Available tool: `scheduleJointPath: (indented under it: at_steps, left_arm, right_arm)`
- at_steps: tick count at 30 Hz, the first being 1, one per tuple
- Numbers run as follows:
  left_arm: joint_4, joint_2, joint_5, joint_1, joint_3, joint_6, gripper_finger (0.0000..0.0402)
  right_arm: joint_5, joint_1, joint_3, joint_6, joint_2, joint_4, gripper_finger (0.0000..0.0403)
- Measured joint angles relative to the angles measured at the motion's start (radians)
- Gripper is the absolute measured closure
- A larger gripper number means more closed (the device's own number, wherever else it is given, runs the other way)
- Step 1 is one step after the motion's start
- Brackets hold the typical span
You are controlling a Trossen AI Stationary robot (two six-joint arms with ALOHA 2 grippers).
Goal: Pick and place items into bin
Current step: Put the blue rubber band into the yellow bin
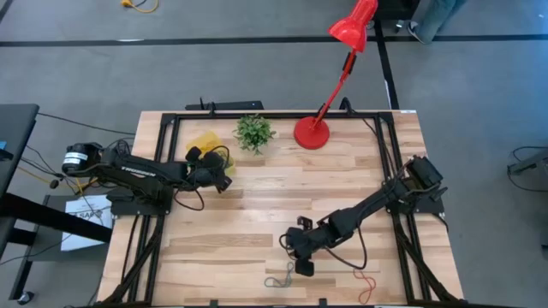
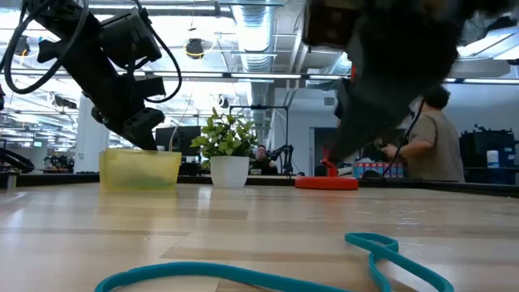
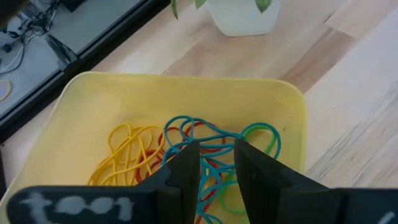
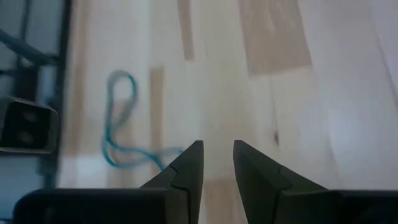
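1. Left gripper (image 3: pixel 217 168) hangs over the yellow bin (image 1: pixel 202 144) at the far left part of the table (image 1: pixel 282 197), just beside the small potted plant (image 1: pixel 254 132). Its fingers (image 3: pixel 186 171) stand a little apart with nothing between them: released.
2. The bin holds a tangle of loops: yellow bands (image 3: pixel 127 152) on one side, blue bands (image 3: pixel 189 127), a red band (image 3: pixel 211 149) underneath, and a green band (image 3: pixel 261 134) on the other side.
3. Right gripper (image 4: pixel 217 165) is low over the near middle of the table, fingers parted by a narrow gap, empty, not grasping anything.
4. A teal band (image 4: pixel 121 124) lies flat on the wood just ahead of and beside the right gripper, near the table's front edge, apart from its fingertips. From table height it shows as a long loop in the foreground (image 2: pixel 268 272).
5. A red loop (image 1: pixel 366 284) lies at the front edge, to the right of the teal one, well apart from the bin.
6. Red lamp (image 1: pixel 330 85) stands at the far edge, base beside the plant.
7. A person (image 2: pixel 430 134) is in the room beyond the table.
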Motion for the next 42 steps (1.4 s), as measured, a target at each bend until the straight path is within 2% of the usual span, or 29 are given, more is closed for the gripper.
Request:
scheduleJointPath:
  at_steps: [5,9,13,16,20,29,42]
  left_arm:
    - [0.004,0.0,-0.001,0.002,0.0,0.024,0.031]
    - [0.006,0.0,0.0,0.002,0.0,0.027,0.031]
    - [0.008,0.0,-0.001,0.002,0.0,0.028,0.031]
    - [0.007,0.0,0.0,0.002,0.0,0.024,0.031]
    - [0.011,0.0,0.002,0.002,0.0,0.025,0.031]
    - [0.011,0.0,0.005,0.002,0.0,0.03,0.031]
    - [0.01,0.0,0.006,0.002,0.0,0.032,0.031]
  right_arm:
    - [0.085,0.044,-0.004,0.004,0.0,0.01,0.0321]
    - [0.146,0.093,-0.005,-0.077,0.0,0.072,0.0321]
    - [0.153,0.133,-0.011,-0.105,0.058,0.085,0.0321]
    - [0.147,0.143,-0.003,-0.082,0.109,0.163,0.0321]
    - [0.184,0.146,0.004,-0.075,0.157,0.178,0.0321]
    - [0.218,0.14,0.012,-0.075,0.161,0.13,0.0321]
    - [0.226,0.11,0.009,-0.175,0.163,0.148,0.0321]
